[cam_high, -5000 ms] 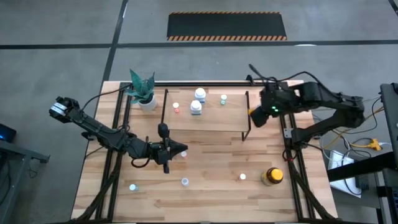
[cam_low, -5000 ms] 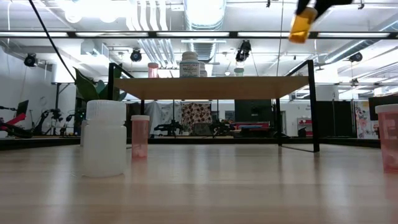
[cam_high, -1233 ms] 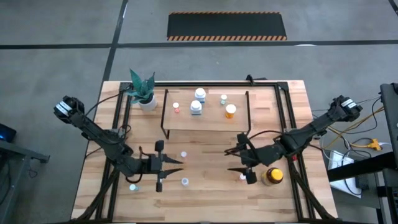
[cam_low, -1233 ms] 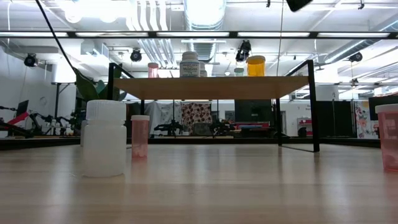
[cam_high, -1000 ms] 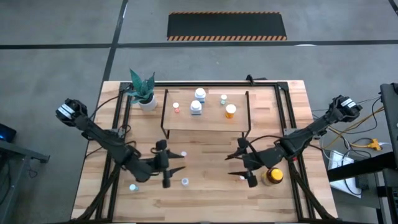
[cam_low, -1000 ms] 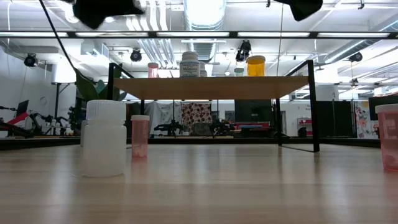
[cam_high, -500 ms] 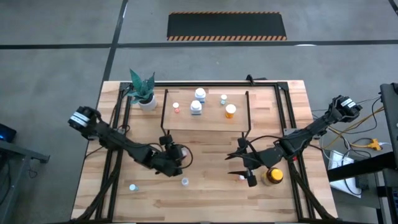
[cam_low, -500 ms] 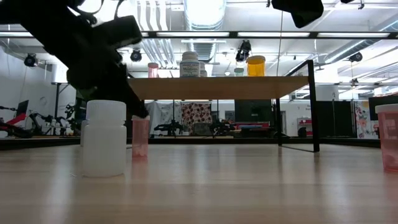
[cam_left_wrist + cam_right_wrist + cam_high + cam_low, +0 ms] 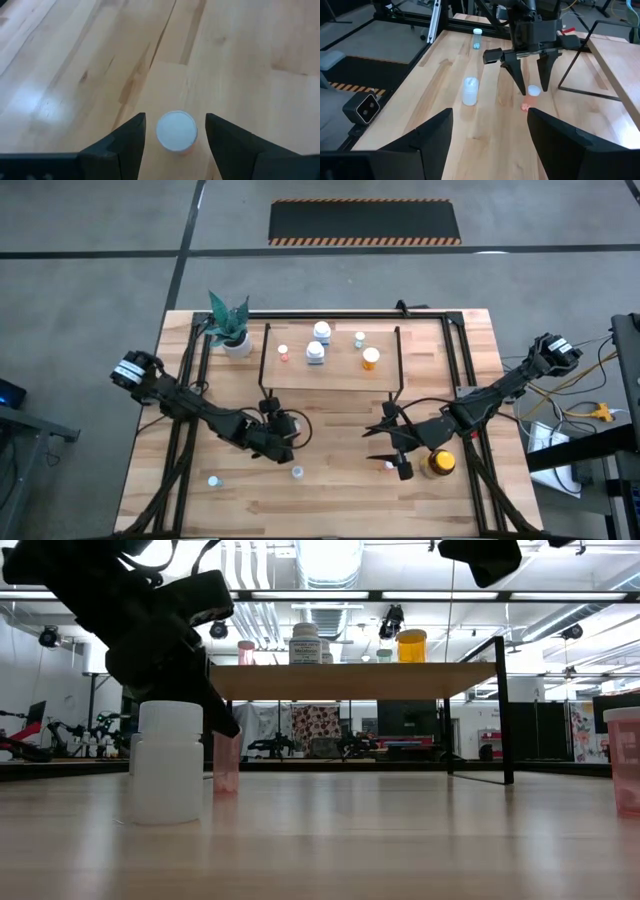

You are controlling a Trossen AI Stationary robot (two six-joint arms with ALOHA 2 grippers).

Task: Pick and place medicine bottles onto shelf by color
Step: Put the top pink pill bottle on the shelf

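Note:
A small pink bottle with a white cap [image 9: 176,131] stands upright on the table in front of the shelf [image 9: 335,372]. My left gripper [image 9: 286,430] points down over it, open. Its two fingers [image 9: 131,137] stand on either side of the cap with a gap at each side. My right gripper [image 9: 386,448] hangs open above the table, near a tiny bottle [image 9: 388,466] and the larger amber bottle [image 9: 435,463]. Several bottles stand on the shelf, among them an orange one [image 9: 371,358].
A white bottle [image 9: 297,472] and a pale-green-capped one [image 9: 214,480] stand toward the near edge. A potted plant [image 9: 230,326] sits at the far left corner. The shelf's black legs [image 9: 505,710] and the black rails along the table sides border the middle.
My left gripper has gone down toward the table. It has tipped its fingers downward and come down around the white-capped pink bottle. The bottle has stayed in place.

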